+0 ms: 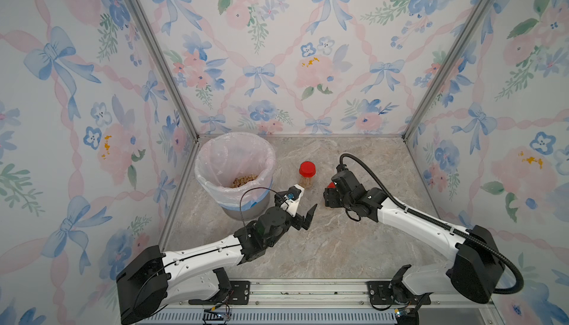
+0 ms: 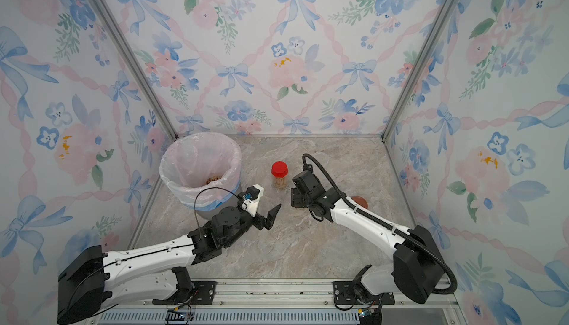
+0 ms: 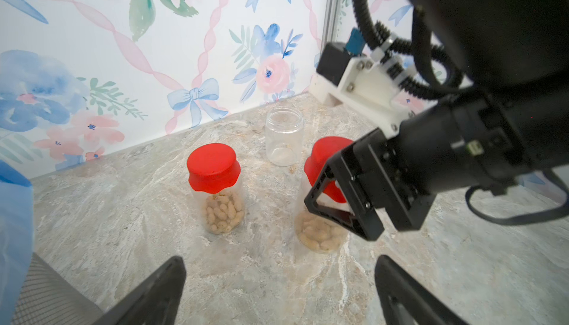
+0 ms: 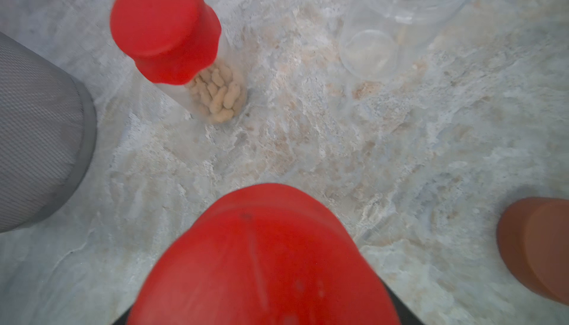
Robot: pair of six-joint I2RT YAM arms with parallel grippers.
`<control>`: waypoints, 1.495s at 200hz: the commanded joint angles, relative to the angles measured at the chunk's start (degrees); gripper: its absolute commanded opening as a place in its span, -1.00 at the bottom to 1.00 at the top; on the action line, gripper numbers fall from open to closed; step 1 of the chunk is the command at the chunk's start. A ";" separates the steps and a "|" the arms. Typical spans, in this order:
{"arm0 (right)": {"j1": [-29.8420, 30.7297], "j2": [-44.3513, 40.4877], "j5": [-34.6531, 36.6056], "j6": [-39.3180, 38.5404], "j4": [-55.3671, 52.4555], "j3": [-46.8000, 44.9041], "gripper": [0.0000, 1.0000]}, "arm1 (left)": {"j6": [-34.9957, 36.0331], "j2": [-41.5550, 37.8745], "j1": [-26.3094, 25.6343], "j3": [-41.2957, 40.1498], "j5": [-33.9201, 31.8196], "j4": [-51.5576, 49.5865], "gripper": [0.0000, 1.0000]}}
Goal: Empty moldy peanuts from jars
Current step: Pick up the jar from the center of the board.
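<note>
Clear glossy plastic jars; matt red lids; grey mesh bin; thin translucent film liner; smooth marble-look tabletop.

Papered booth, marbled bench
Wallpaper of blue bows, pink ribbons and flowers covers the left, far and right walls; aluminium posts mark the far corners; light is soft and even.

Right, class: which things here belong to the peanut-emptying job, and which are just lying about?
Job: free red-lidded jar; gripped red-lidded jar; right gripper; peanuts; lined bin.
Lying about: empty lidless jar; brown lid.
</note>
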 commanded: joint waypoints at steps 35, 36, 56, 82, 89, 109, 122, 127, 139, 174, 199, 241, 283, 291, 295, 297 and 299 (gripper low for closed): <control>-1.55 -4.77 -7.23 -1.01 -5.58 6.69 0.15 | 7.09 8.17 0.48 4.73 10.22 7.56 0.96; -1.52 -4.82 -7.31 -1.01 -5.65 6.78 0.15 | 7.13 8.39 0.45 4.85 10.36 7.55 0.96; -1.32 -6.21 -8.60 -0.50 -5.78 7.64 0.15 | 7.62 11.44 0.51 7.00 11.34 7.90 0.96; -0.97 -7.99 -10.54 0.08 -6.34 8.44 0.15 | 9.35 13.46 0.61 7.26 11.23 10.76 0.95; -0.81 -8.20 -11.10 0.17 -6.51 8.60 0.15 | 9.74 14.15 0.62 7.64 10.66 10.79 0.96; -0.20 -8.82 -11.62 0.30 -6.76 8.78 0.14 | 10.18 15.78 1.25 8.88 9.59 10.83 0.96; 0.19 -8.98 -12.02 0.48 -6.54 8.72 0.14 | 10.42 16.49 1.41 9.00 9.79 11.23 0.96; 0.47 -9.00 -12.24 0.48 -6.53 8.71 0.14 | 10.55 16.83 1.41 8.98 9.74 11.57 0.96; 0.92 -8.95 -12.47 0.59 -6.61 8.72 0.14 | 10.91 17.62 1.62 9.02 9.70 12.70 0.96; 1.58 -10.38 -12.92 1.07 -5.68 7.86 0.14 | 11.87 19.98 2.07 11.69 10.45 14.26 0.96; 1.58 -11.19 -13.05 1.18 -5.70 7.57 0.14 | 12.34 21.45 2.14 12.38 11.64 14.75 0.96; 1.51 -11.81 -14.01 1.60 -5.22 7.04 0.14 | 12.25 22.05 2.23 11.74 12.56 16.15 0.96; 1.40 -12.11 -14.72 1.86 -4.92 6.69 0.14 | 12.69 21.96 2.38 11.31 12.45 17.00 0.93; 1.40 -12.09 -14.68 1.87 -4.71 6.54 0.14 | 12.77 21.91 2.36 11.14 12.51 17.04 0.91; 1.35 -12.09 -14.71 1.93 -4.67 6.47 0.14 | 12.84 21.95 2.41 11.06 12.59 17.10 0.90; 1.35 -12.15 -14.73 1.92 -4.65 6.44 0.14 | 12.86 21.90 2.42 11.00 12.71 17.12 0.90; 1.39 -12.14 -14.69 2.00 -4.60 6.39 0.14 | 12.93 21.95 2.42 10.97 12.76 17.12 0.89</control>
